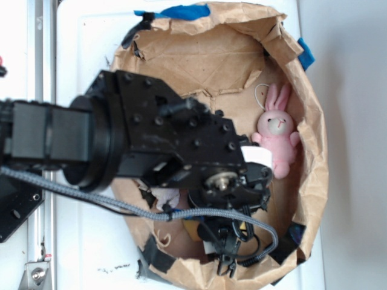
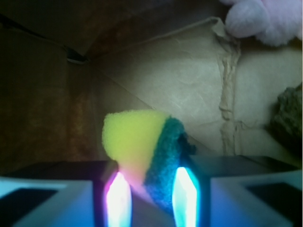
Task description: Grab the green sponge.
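Bag (image 1: 314, 151): brown paper, rolled rim, lying open on a white surface; holds everything below.
Arm (image 1: 151, 142): black, reaching into the lower part of the bag; blocks most of the floor in the exterior view.
Bunny (image 1: 277, 134): pink plush, against the right wall, well apart from the jaws; edge visible at top right of the wrist view.
Lump (image 2: 288, 118): dark, rough, at right edge of the wrist view; clear of the grasp.
Gripper (image 2: 151, 196): fingers (image 2: 117, 201) set close, one on each side of the sponge.
Sponge (image 2: 135, 144): yellow foam left, green scouring layer right, tilted, wedged between the jaws; upper part stands clear above the fingertips.
Jaw state: clenched on the sponge, apparently; contact edges washed out by glare.
Progress: grasp appears made; lift not shown, hold security unconfirmed.
Remaining: verify grip, raise clear of the bag.
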Action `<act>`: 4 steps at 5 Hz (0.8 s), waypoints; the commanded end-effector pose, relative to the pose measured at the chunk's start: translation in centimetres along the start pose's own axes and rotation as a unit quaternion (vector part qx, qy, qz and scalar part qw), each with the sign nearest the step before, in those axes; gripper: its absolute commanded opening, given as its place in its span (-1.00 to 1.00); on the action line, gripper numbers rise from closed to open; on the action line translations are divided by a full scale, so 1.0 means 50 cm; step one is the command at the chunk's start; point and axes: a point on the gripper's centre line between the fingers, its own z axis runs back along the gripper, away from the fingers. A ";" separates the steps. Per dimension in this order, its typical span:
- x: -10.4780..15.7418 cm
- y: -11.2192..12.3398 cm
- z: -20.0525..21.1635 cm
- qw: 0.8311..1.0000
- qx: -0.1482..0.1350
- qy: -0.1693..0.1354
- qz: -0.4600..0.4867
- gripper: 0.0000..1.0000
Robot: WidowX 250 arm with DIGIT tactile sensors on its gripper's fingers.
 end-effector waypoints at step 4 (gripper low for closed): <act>0.035 0.066 0.098 0.999 -0.004 -0.037 0.028 -1.00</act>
